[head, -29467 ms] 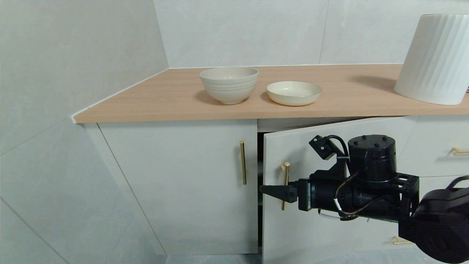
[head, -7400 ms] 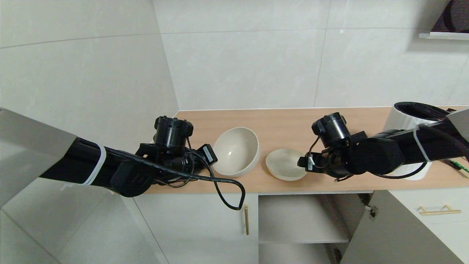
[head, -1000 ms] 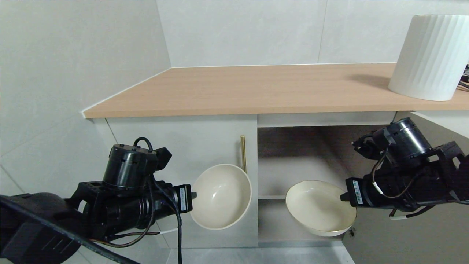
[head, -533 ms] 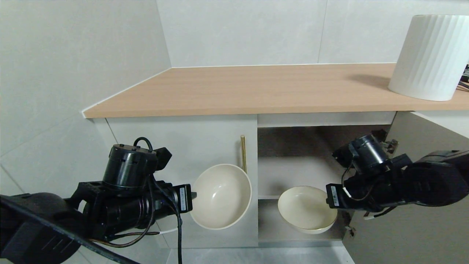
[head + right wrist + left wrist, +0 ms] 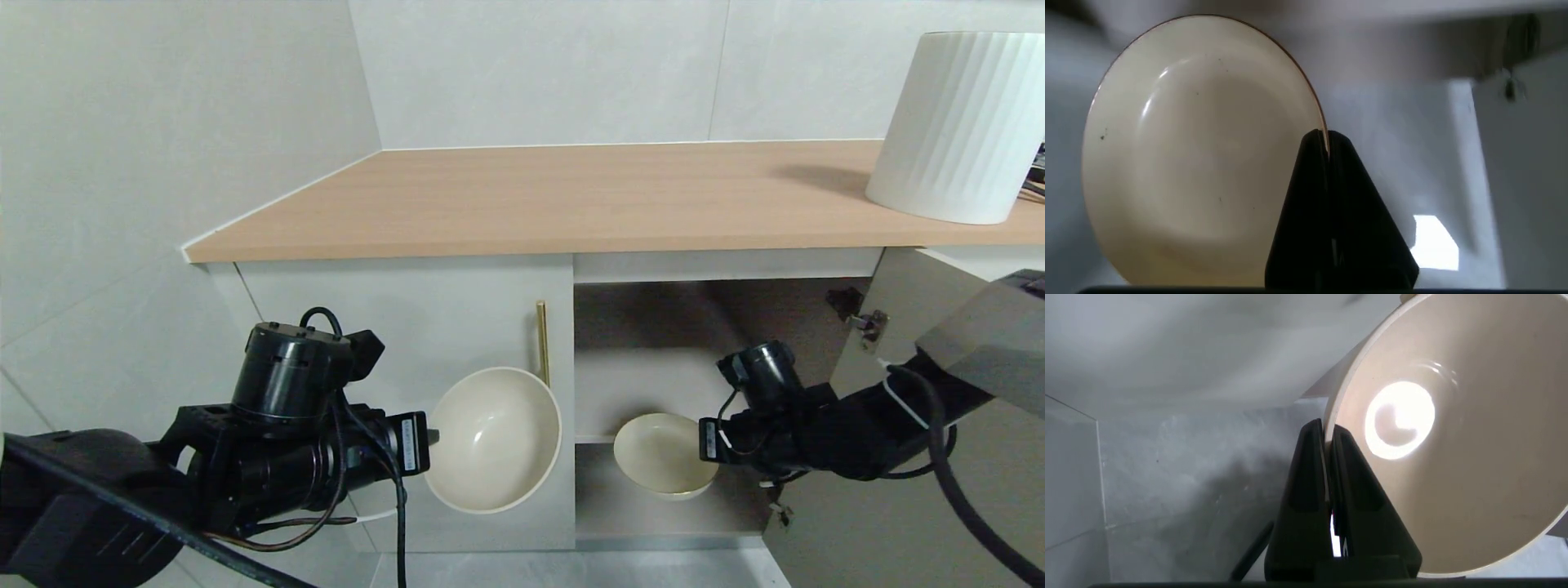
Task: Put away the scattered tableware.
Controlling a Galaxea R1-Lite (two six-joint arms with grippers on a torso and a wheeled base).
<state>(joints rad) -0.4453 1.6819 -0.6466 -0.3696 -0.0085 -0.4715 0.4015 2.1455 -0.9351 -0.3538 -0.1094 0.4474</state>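
My left gripper (image 5: 431,439) is shut on the rim of a deep cream bowl (image 5: 495,439), held tilted in front of the closed left cabinet door. In the left wrist view the fingers (image 5: 1327,469) pinch that bowl (image 5: 1454,449) by its edge. My right gripper (image 5: 709,441) is shut on the rim of a shallow cream plate (image 5: 661,453), which hangs tilted inside the open cabinet just above its lower shelf (image 5: 645,514). The right wrist view shows the plate (image 5: 1200,155) clamped between the fingers (image 5: 1327,163).
The right cabinet door (image 5: 906,327) stands open at the right. The left door has a brass handle (image 5: 540,343). On the wooden countertop (image 5: 571,196) a white ribbed container (image 5: 955,122) stands at the far right. A shelf board (image 5: 594,438) divides the cabinet.
My right arm has carried the plate leftward and deeper into the open cabinet. The left arm has carried its bowl off the countertop.
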